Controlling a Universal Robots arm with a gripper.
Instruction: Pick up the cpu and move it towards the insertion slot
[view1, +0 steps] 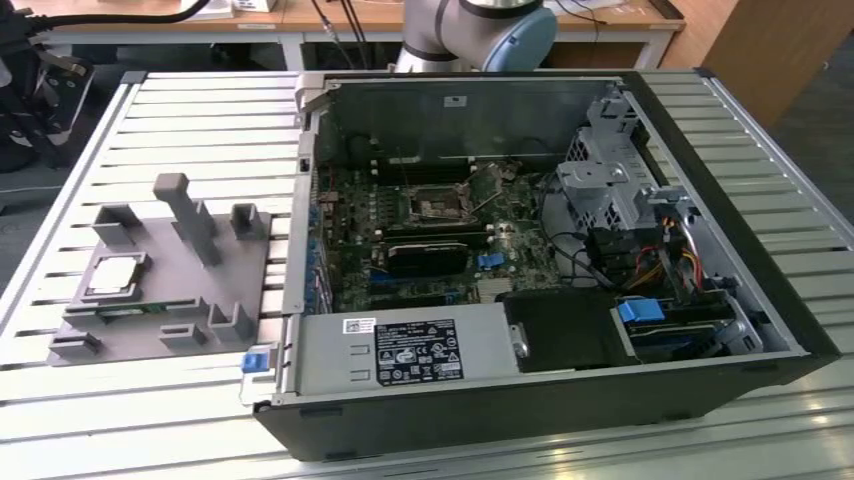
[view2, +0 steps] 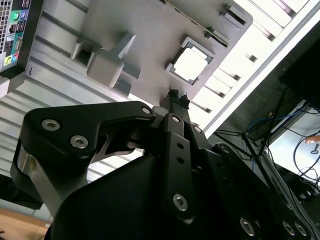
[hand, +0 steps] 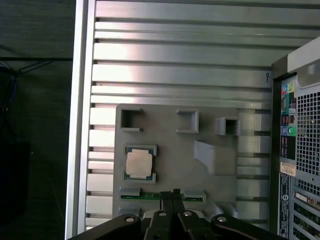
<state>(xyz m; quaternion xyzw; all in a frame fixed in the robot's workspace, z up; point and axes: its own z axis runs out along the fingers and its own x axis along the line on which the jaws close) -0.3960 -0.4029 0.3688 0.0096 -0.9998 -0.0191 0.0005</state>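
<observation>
On the grey holder (hand: 170, 150) sits the square, shiny silver cpu (hand: 139, 163), the tool (hand: 175, 192) nearby pinched together.

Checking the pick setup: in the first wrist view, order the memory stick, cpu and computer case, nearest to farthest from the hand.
1. memory stick, just by the hand.
2. cpu, in its fixture pocket.
3. computer case, beside the fixture.

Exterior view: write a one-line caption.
The cpu sits on the grey fixture, apart from the insertion slot inside the open case.

Open PC case (view1: 561, 420) on slatted table (view1: 200, 110), grey holder tray (view1: 187, 285) beside w/ RAM stick (hand: 147, 197).
</observation>
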